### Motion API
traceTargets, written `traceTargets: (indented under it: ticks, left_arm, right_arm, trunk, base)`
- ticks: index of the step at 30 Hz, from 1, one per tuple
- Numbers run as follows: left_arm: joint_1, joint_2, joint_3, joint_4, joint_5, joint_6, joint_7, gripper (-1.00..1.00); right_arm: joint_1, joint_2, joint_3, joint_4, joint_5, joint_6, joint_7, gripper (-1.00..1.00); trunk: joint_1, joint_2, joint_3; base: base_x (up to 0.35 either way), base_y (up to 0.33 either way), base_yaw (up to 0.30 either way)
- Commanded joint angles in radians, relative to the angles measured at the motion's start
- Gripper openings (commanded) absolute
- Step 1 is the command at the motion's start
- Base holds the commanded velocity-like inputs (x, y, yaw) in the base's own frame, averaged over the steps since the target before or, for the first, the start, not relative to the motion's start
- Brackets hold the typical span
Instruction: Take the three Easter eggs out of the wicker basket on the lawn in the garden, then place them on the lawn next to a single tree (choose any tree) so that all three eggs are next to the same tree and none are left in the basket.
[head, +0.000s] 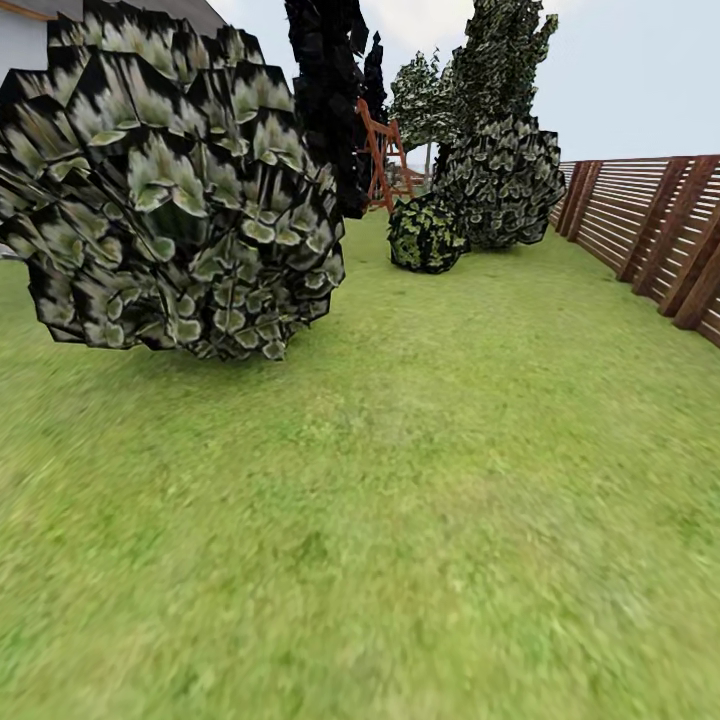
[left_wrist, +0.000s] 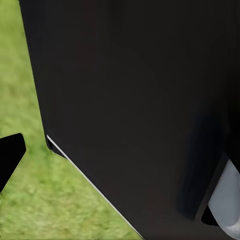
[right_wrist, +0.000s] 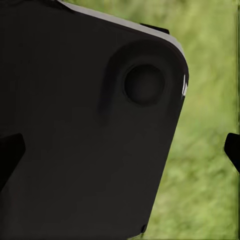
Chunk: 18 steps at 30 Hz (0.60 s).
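Outdoors, green lawn spreads wide, grassy with faint yellowish patches.

Largest is a rounded bush of pale, dark-edged leaves at the left; a slatted brown wooden fence runs along the right, and smaller leafy shrubs stand far back beside an orange ladder. Both wrist views show smooth black robot casing over grass; I cannot tell whether either end effector is open or holding anything.

A big dark-leaved bush runs off the head view's edge at nine o'clock, hiding the house wall behind it. The wooden fence is cut at three o'clock. Near grass of the lawn blurs (wrist views likewise, behind black robot body panels).
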Motion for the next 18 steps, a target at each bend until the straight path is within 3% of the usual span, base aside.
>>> traceTargets:
  ticks: [1,18]
  left_arm:
    - [0.000,0.000,0.000,0.000,0.000,-0.003,0.000,1.00]
    - [0.000,0.000,0.000,0.001,0.000,-0.009,0.000,1.00]
  right_arm:
    - [0.000,-0.001,0.004,0.000,0.002,-0.003,0.000,1.00]
    - [0.000,-0.004,0.004,0.001,0.002,-0.003,0.000,1.00]
  trunk:
    - [0.001,0.000,-0.001]
    - [0.001,0.000,-0.001]
  base:
    - [0.337,0.000,0.000]
    - [0.337,0.000,-0.024]
